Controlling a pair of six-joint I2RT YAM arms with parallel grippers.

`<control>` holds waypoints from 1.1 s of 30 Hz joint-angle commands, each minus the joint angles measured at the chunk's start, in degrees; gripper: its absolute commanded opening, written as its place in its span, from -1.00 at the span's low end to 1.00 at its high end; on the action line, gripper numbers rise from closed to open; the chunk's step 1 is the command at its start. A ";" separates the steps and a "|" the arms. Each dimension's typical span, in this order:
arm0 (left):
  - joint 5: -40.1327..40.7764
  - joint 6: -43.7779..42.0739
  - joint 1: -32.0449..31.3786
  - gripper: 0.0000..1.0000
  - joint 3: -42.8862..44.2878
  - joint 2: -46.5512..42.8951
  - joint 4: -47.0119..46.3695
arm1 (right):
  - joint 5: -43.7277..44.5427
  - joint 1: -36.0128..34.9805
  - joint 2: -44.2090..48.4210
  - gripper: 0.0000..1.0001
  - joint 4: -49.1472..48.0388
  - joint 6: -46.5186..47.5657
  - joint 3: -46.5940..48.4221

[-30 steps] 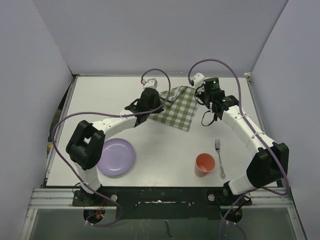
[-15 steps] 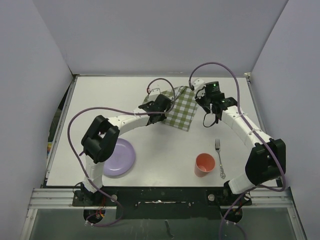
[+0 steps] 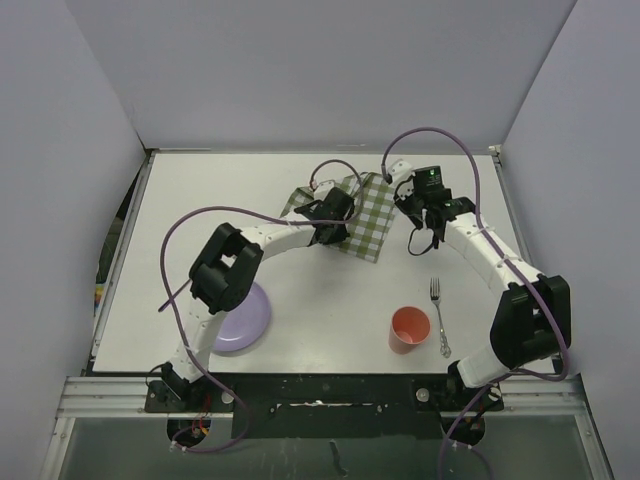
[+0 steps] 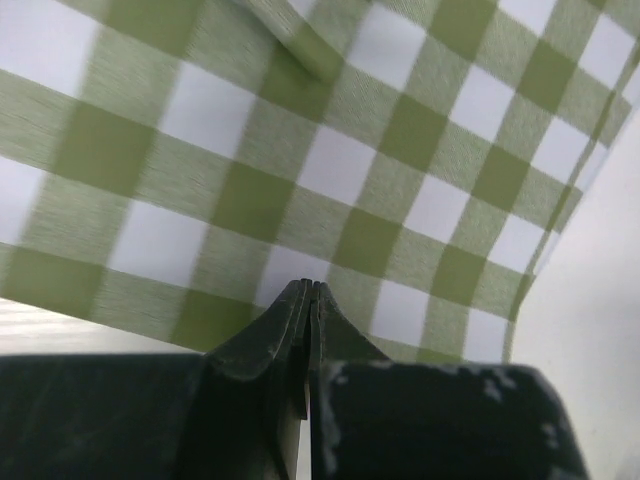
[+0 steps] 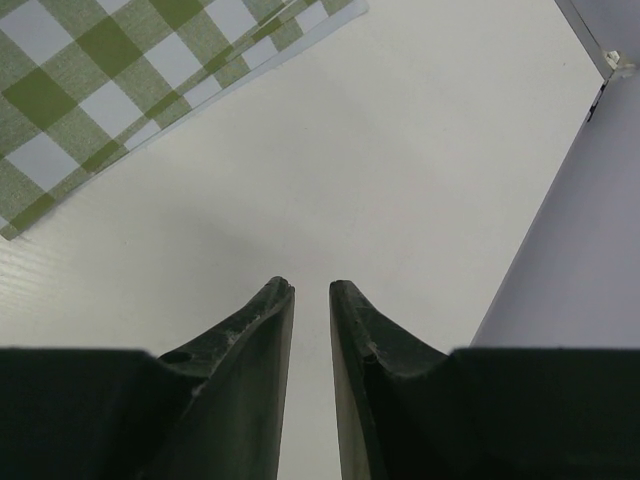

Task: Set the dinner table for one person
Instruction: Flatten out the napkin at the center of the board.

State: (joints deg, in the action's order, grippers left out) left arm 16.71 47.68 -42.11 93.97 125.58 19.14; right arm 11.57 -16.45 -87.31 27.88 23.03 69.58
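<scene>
A green-and-white checked cloth [image 3: 368, 225] lies at the back middle of the white dinner table [image 3: 200, 200]. My left gripper [image 3: 340, 225] is over it. In the left wrist view its jaws [image 4: 310, 287] are shut tip to tip right at the cloth [image 4: 340, 160], which shows a fold near the top. Nothing shows between them. My right gripper [image 3: 408, 190] hovers just right of the cloth. In the right wrist view it [image 5: 311, 288] stands slightly open over bare table, empty, with the cloth's corner [image 5: 110, 70] at the upper left.
A purple plate [image 3: 245, 315] sits near the front left, partly under the left arm's elbow. An orange cup [image 3: 410, 328] and a metal fork [image 3: 439, 315] lie at the front right. Grey walls close in the back and both sides.
The left gripper has slid rightwards across the cloth, and its elbow has swung in over the plate. The right gripper has shifted slightly and its jaws have narrowed a little.
</scene>
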 commanded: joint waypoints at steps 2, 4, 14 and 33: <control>-8.08 4.11 -2.45 -1.00 3.70 3.74 -0.41 | 0.51 1.16 0.75 -0.53 -2.91 -0.14 0.08; -10.57 5.39 -2.47 -1.00 3.86 4.53 1.18 | 0.27 1.33 0.46 -0.54 -2.83 -0.17 0.41; -22.70 8.61 7.10 -1.00 -16.29 -4.40 1.81 | 0.22 1.93 0.82 -0.54 -2.74 0.26 0.64; -29.32 -13.21 29.42 -0.75 -1.23 -11.80 11.29 | 0.65 0.04 -0.57 -0.04 -1.54 4.89 5.16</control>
State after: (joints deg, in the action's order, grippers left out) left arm -12.49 41.41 -11.86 84.51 116.64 27.99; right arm 10.72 -14.66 -87.35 28.16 24.01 69.54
